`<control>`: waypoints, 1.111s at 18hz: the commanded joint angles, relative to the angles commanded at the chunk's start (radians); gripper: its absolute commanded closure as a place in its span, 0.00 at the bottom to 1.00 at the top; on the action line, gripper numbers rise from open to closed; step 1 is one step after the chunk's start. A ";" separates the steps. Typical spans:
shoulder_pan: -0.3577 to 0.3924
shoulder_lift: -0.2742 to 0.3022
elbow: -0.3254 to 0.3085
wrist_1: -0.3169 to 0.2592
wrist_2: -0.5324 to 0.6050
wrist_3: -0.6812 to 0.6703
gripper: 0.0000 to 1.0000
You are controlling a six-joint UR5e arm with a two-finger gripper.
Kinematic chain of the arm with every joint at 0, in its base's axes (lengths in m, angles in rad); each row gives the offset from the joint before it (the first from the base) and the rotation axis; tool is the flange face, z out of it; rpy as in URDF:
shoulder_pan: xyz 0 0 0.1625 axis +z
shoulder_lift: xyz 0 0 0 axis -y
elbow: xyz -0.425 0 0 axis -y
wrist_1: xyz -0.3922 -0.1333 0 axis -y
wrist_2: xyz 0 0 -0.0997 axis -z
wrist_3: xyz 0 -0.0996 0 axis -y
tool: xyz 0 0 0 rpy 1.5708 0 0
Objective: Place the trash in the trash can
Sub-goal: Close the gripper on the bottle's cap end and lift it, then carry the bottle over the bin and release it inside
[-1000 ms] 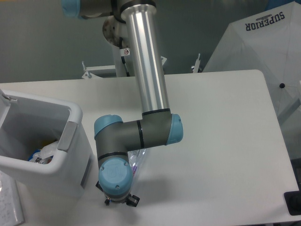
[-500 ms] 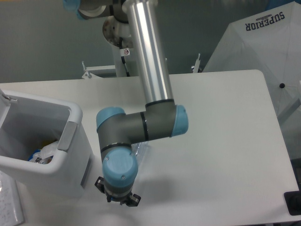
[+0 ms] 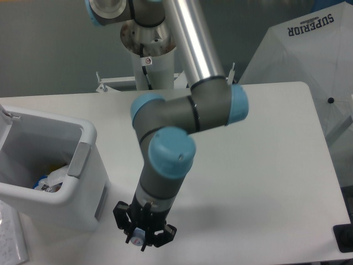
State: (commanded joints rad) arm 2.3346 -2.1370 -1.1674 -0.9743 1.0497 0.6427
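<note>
Risen since a second ago, gripper (image 3: 144,234) closed, holding the bottle by its cap; could clip the bin (image 3: 88,160) rim swinging left.

The only word I can read from here is "SUPERIOR", in dark capitals running slantwise on the white umbrella (image 3: 309,49) beyond the table's far corner (the small round red-and-white sticker (image 3: 147,61) on the robot's base column is too tiny to make out).
</note>
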 joint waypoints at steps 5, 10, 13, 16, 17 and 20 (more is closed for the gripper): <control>0.057 0.075 0.005 0.032 -0.206 0.012 1.00; 0.092 0.158 0.011 0.057 -0.382 0.005 1.00; 0.098 0.198 0.011 0.060 -0.473 0.009 1.00; 0.103 0.218 0.011 0.075 -0.546 0.024 1.00; 0.100 0.218 0.011 0.085 -0.577 0.025 0.99; 0.089 0.248 -0.005 0.086 -0.628 0.026 0.96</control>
State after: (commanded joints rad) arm 2.4237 -1.8885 -1.1719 -0.8882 0.4219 0.6688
